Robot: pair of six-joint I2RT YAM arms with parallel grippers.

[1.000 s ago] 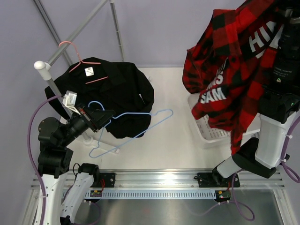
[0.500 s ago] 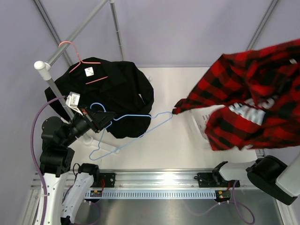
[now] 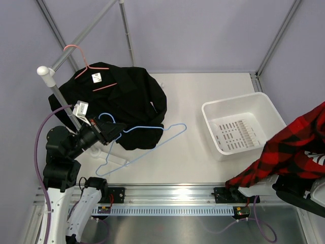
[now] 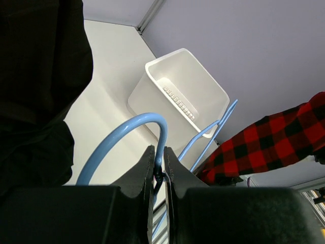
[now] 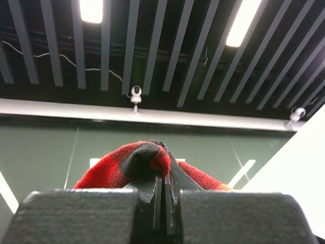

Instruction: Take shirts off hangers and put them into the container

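Plaid shirt hanging at the right edge of the scene, free of any hanger, one end trailing left toward the near rail. I am gripping a fold of it with the right gripper, jaws clamped on the cloth. The basket is sitting just left of the shirt and farther away, holding nothing. I am judging the right arm the nearer one, and the coming move a swing left and away. I am pinching the bare blue hanger by its hook with the left gripper. The black shirt is hanging at the far left.
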